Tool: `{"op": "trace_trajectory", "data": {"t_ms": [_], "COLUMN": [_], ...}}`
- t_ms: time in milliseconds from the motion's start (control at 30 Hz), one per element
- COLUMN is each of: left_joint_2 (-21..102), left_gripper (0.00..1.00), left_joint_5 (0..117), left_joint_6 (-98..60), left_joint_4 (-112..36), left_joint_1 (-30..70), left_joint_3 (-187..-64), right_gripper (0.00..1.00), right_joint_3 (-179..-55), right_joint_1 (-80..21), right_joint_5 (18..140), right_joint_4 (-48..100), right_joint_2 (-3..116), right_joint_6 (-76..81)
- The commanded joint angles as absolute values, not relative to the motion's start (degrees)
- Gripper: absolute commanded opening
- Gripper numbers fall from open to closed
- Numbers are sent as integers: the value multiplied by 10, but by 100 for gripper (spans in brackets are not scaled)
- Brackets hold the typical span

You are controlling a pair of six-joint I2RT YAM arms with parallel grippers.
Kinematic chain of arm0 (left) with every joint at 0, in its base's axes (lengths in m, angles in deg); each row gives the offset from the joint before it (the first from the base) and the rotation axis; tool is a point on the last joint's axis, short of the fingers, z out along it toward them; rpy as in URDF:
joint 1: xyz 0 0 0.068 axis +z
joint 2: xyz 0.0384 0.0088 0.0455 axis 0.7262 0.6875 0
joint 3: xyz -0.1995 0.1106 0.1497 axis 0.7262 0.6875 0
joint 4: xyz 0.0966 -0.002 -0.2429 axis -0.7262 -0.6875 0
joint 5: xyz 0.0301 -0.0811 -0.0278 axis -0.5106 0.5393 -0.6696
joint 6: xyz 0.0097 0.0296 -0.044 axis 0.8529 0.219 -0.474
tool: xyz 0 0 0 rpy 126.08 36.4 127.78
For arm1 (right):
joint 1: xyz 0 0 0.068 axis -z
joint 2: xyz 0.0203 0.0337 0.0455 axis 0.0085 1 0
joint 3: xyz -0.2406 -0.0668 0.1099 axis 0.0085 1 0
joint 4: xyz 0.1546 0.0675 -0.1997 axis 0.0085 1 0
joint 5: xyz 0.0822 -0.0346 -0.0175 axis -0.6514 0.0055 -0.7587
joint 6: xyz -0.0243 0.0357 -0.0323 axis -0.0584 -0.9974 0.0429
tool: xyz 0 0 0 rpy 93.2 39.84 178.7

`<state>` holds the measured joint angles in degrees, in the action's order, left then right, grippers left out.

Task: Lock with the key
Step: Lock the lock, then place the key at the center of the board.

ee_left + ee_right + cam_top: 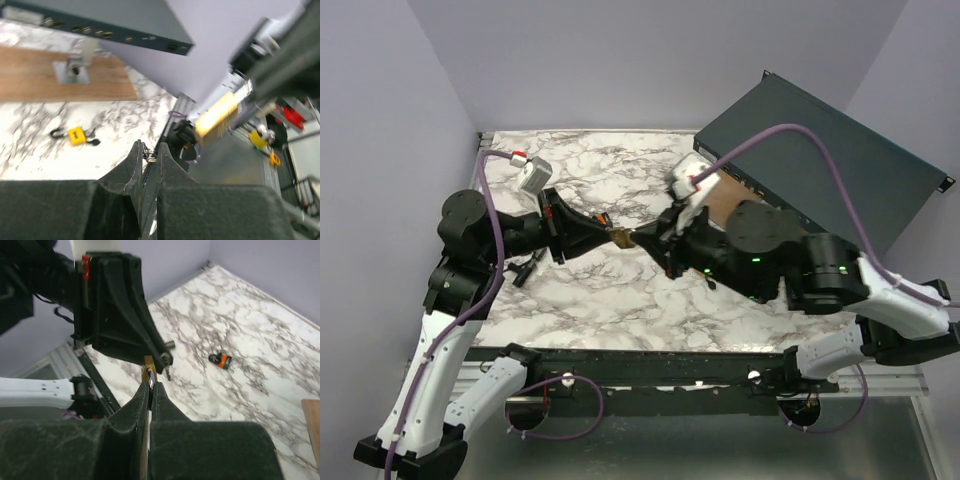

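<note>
Padlock (pixel 148 367) pinched in right tool (pixel 149 386); left tool (pixel 150 148) clamps key (pixel 149 156) (ring showing).

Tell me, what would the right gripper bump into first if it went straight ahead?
Probably the black left gripper. Its fingertips sit directly ahead, just beyond the small brass-coloured block that the black right gripper pinches. The gap looks tiny.

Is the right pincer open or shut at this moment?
Shut. Fingers of the right pincer clamp a brass lock, no gap beside it.
</note>
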<state>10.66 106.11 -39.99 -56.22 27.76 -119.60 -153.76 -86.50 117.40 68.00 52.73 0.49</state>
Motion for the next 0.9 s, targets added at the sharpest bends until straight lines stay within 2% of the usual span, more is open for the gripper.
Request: {"op": "trace_trajectory", "data": {"t_ms": [0,167,400,600,867], "left_joint_2": [127,146,203,298,410], "left_gripper": [0,0,0,0,0], "left_joint_5": [858,748,673,613,593], "left_joint_6": [-389,-433,-549,-595,-623], "left_joint_4": [-674,-682,-590,-551,-518], "left_joint_1": [281,281,281,279,272], "left_joint_3": [-1190,-1149,-1037,-991,-966], "right_gripper": [1,1,1,1,1], "right_joint_3": [-1497,-1421,-1292,-1249,-1281], "right_joint_1": [-822,-726,-599,-559,-554], "right_joint_5": [1224,1153,1061,1044,1079], "right_joint_4": [681,634,525,466,465], "right_joint_2": [588,616,665,748,837], "right_joint_6": [-10,-36,-98,-134,-156]}}
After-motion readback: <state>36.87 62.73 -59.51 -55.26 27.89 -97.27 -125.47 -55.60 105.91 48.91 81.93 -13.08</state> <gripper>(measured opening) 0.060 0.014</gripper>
